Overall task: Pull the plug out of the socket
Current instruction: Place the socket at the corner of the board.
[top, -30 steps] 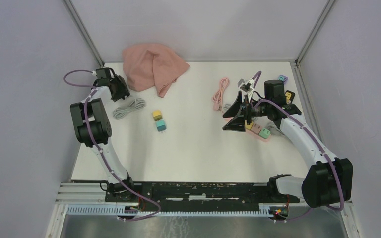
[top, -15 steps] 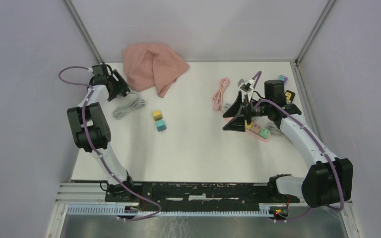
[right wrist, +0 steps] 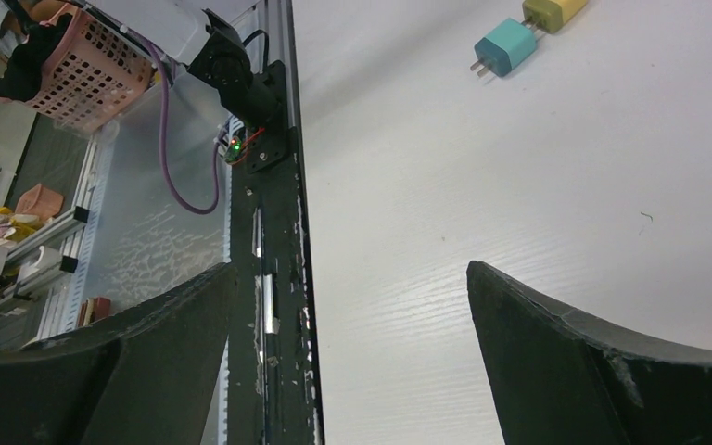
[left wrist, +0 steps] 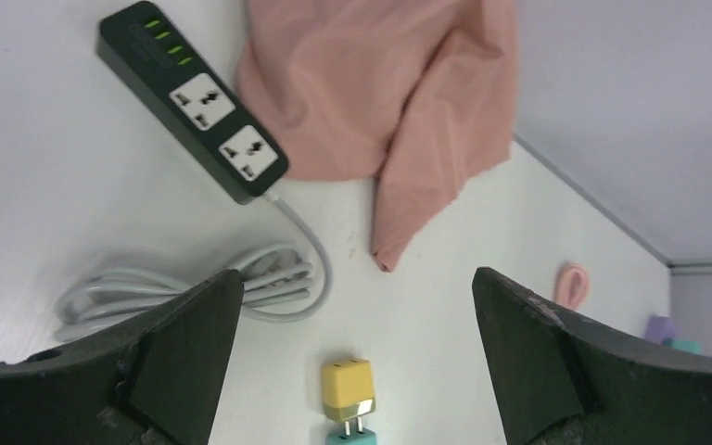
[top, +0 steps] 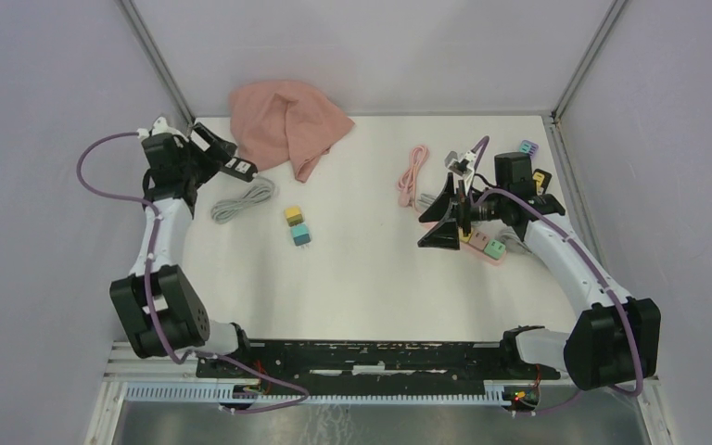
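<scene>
Two claws stand spread wide, each gripping nothing. The left claw (left wrist: 357,278) hangs above the white table top (left wrist: 46,204). Ahead of it, toward its left finger, lies a black plastic power strip (left wrist: 195,107) with two white sockets facing up and a row of green marks. A crumpled pink cloth (left wrist: 380,93) spreads further ahead, its edge touching or just beside the strip's near end. A coiled grey cable (left wrist: 241,292) runs from that end and curls against the left finger, which hides part of it. A loose yellow block plug (left wrist: 348,385) and a teal block plug (left wrist: 352,438) are framed between the fingers, one right behind the other. The top view puts them past the cable, well apart from the claw. The right claw (top: 433,220) sits at the end of a pink plastic socket strip (top: 487,252), which stretches back under its wrist. A green square plug (top: 494,247) sits on top of that strip, and the arm covers much of the rest. A coiled pink cable (top: 413,176) lies just beside the claw's far finger, and a small lilac plug (top: 528,146) rests behind the wrist. Between the right fingers there is only bare table, with the black base rail (right wrist: 273,278) off toward the left finger.
</scene>
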Motion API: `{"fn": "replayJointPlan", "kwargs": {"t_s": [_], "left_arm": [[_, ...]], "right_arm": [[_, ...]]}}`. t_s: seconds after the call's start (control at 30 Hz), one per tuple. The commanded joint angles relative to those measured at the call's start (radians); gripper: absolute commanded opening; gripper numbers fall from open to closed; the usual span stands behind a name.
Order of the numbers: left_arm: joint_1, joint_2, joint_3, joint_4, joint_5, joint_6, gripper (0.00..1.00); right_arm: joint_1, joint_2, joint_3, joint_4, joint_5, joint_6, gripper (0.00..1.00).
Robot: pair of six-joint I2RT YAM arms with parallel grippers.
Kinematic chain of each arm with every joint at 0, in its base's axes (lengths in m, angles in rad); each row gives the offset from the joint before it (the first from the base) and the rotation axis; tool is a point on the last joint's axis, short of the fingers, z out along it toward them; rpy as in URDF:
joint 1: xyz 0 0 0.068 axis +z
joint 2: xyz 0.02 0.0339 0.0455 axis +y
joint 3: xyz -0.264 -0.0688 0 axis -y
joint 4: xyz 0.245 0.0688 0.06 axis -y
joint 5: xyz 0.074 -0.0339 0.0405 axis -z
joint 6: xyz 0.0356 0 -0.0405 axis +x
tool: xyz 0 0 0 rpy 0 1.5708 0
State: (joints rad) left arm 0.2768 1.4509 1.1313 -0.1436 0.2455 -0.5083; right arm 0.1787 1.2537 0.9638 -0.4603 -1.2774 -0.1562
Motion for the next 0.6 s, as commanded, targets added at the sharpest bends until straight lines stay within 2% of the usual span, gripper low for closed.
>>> {"fn": "replayJointPlan", "kwargs": {"t_s": [0.0,0.17,0.23,0.43,0.57], "left_arm": [[0.004,-0.153,-0.167,0.276,0.255,-0.169,0.99],[-0.023,-0.246,-0.276,0.391,0.461,-0.233,0.99],[-0.085,-0.285,-0.279,0.350,0.466,-0.179,0.99],[-0.330,-0.395,-0.221,0.135,0.440,0.118,0.99],[-0.445,-0.507,-0.264,0.103,0.445,0.253,0.99]], "right_arm": [[-0.016,-0.032,0.056,-0.040,0.007,-0.069,1.00],[-0.043,-0.039,0.080,-0.117,0.029,-0.144,1.00],[-0.053,-0.048,0.085,-0.136,0.042,-0.168,1.00],[-0.100,-0.048,0.090,-0.165,0.055,-0.205,1.00],[-0.130,-0.040,0.099,-0.192,0.066,-0.236,1.00]]}}
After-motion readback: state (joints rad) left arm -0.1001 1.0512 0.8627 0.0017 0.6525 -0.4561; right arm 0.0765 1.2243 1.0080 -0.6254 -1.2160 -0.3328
